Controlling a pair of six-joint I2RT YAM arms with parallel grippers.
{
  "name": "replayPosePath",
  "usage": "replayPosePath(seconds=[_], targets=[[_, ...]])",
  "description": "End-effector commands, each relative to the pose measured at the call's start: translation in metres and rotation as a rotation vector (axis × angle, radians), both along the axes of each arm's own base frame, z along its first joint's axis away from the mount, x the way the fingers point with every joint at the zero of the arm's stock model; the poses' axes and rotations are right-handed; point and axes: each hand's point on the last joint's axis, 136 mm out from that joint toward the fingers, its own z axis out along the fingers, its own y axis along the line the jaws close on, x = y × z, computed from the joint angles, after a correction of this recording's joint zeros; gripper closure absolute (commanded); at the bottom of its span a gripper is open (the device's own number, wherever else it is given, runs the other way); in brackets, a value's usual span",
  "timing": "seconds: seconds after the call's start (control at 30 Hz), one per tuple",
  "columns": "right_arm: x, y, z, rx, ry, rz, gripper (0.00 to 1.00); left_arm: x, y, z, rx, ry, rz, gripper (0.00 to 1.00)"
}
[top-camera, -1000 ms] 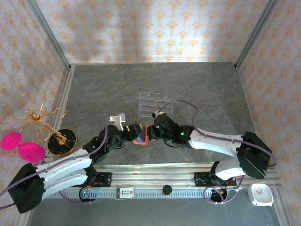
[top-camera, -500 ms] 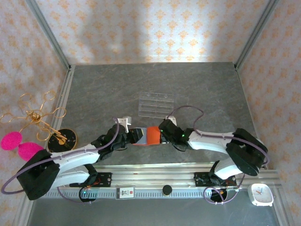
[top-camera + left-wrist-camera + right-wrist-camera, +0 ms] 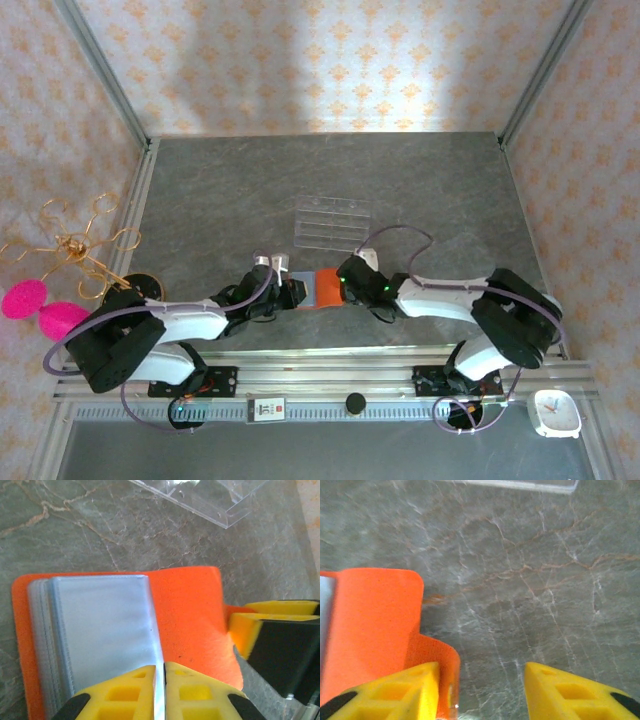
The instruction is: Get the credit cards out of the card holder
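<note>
The card holder (image 3: 327, 288) lies open and flat on the grey stone-patterned table (image 3: 220, 190), near its front edge and between the 2 grippers. A stack of grey-blue plastic sleeves (image 3: 100, 625) covers its left half; the right half is bare orange. The left gripper (image 3: 160, 672) has its 2 yellow fingers pressed together on the right edge of the top sleeve, and only that thin leaf stands between the pads. The sleeves are too cloudy to tell what they hold.

The right gripper (image 3: 481, 674) sits at the card holder's right end with its jaws spread wide, gripping nothing; bare table lies between them. The snap tab (image 3: 440, 662) curls up from the card holder's right edge, just beside the inner face of that gripper's left finger — whether the 2 touch, I cannot tell. A clear acrylic rack (image 3: 333, 222) lies on the table just beyond the card holder, apart from it.
</note>
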Motion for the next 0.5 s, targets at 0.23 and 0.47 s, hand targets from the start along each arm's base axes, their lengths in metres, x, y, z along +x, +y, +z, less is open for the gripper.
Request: replayPosePath(seconds=[0.23, 0.47], targets=[[0.001, 0.007, -0.004, 0.023, 0.014, 0.045, 0.58, 0.004, -0.017, 0.012, -0.052, -0.029, -0.035, 0.95], [-0.004, -0.003, -0.028, -0.014, 0.05, 0.011, 0.8, 0.002, -0.024, 0.027, -0.089, -0.055, -0.06, 1.0]])
